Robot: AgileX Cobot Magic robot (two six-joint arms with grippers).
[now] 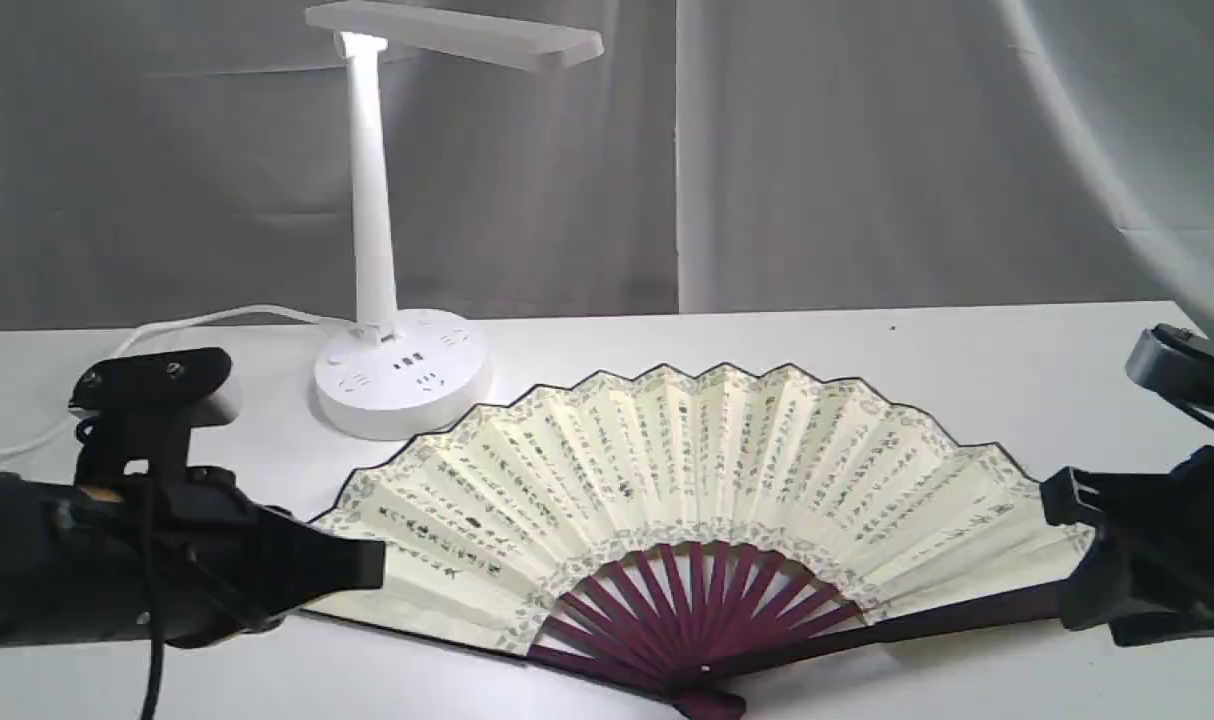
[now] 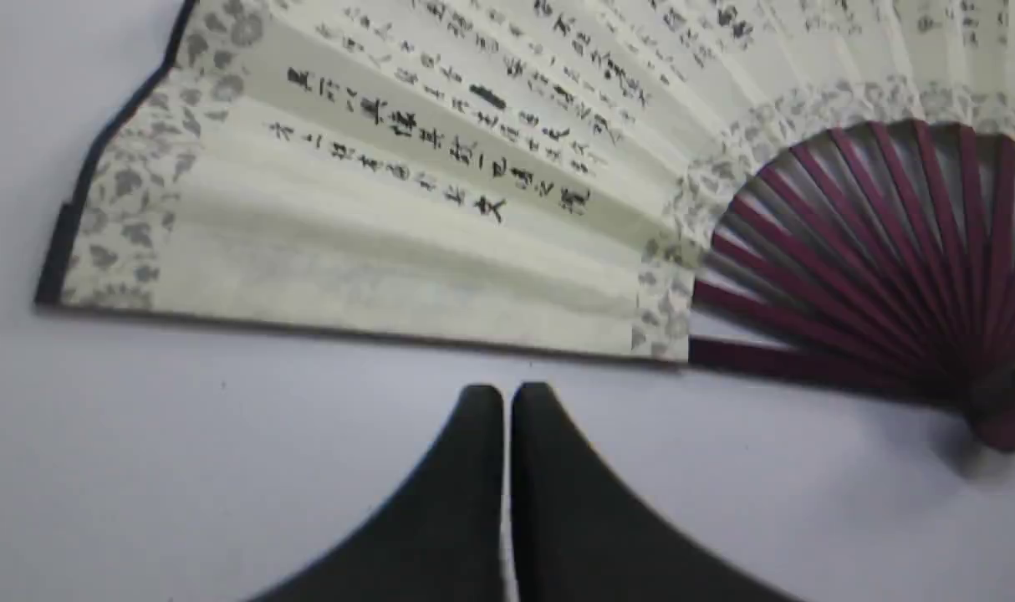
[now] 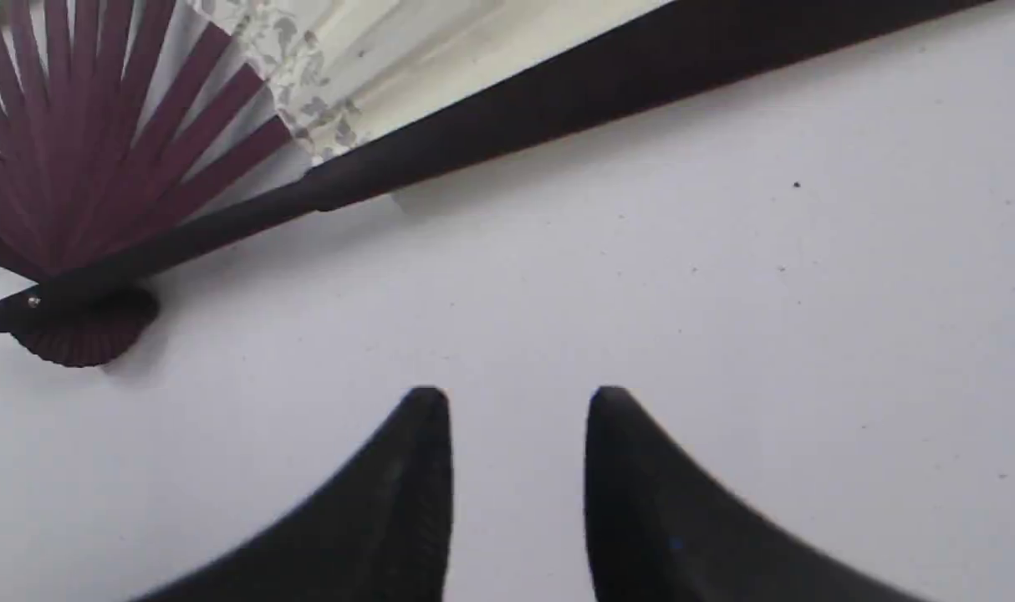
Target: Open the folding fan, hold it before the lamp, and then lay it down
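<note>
The folding fan (image 1: 687, 470) lies fully spread and flat on the white table, maroon ribs and pivot toward the front edge. The white lamp (image 1: 372, 200) stands behind the fan's left half, its bar head lit. My left gripper (image 1: 372, 565) is shut and empty; in the left wrist view its fingertips (image 2: 505, 393) sit pressed together just off the fan's (image 2: 432, 209) guard edge, not touching it. My right gripper (image 1: 1062, 555) hovers at the fan's right end. The right wrist view shows it (image 3: 520, 397) open, with bare table between the fingers and the dark guard (image 3: 558, 109) a little way off.
The lamp's white cord (image 1: 197, 320) runs left across the table behind my left arm. A grey curtain (image 1: 817, 150) hangs behind the table. A pale curved shape (image 1: 1117, 150) crosses the upper right corner.
</note>
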